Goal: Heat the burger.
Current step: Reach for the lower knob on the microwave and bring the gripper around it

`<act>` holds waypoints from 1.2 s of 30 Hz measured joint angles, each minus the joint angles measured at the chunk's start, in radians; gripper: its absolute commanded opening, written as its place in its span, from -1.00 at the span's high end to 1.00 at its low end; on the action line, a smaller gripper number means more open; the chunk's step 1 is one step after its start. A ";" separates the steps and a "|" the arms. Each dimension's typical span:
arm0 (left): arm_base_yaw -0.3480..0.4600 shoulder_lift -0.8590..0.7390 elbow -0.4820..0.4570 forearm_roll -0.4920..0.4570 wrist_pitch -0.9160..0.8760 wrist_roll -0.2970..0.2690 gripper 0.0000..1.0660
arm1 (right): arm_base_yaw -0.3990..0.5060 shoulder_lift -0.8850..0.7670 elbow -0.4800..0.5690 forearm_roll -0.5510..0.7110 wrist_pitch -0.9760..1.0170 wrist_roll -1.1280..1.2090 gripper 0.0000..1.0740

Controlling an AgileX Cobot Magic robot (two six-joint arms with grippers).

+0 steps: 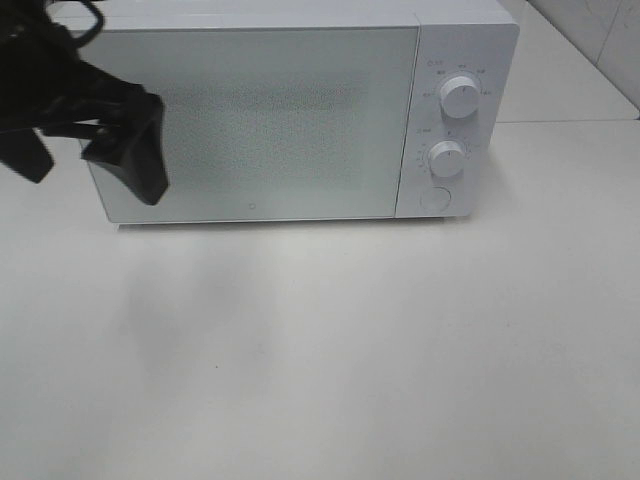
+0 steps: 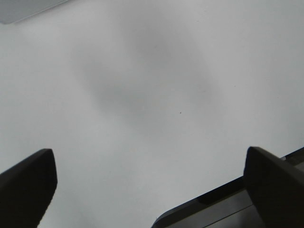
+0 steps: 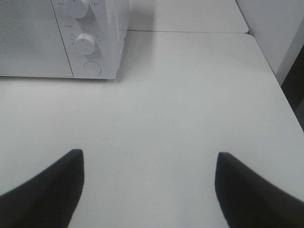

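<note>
My left gripper [image 2: 149, 161] hangs spread wide at ten o'clock before the closed microwave [image 1: 270, 110]; my right gripper [image 3: 149, 161] is spread over the tabletop [image 1: 350, 350]. I cannot see the burger.

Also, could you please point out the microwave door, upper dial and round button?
microwave door [image 1: 270, 125]: exterior high view, middle of its panel.
upper dial [image 1: 460, 97]: exterior high view, its face.
round button [image 1: 435, 199]: exterior high view, its centre.
</note>
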 measured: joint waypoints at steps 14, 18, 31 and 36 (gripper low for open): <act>0.395 -0.387 0.417 0.003 -0.004 -0.001 -0.88 | 0.000 0.000 0.000 0.000 0.000 0.000 -0.41; 0.457 -0.509 0.511 0.004 -0.007 0.004 -0.88 | 0.000 0.000 0.000 0.000 0.000 0.000 -0.41; 0.474 -0.887 0.740 0.017 -0.063 0.073 -0.88 | 0.000 0.000 0.000 0.000 0.000 0.000 -0.41; 0.474 -1.051 0.760 0.022 -0.057 0.079 -0.88 | 0.000 0.000 0.000 0.000 0.000 0.000 -0.41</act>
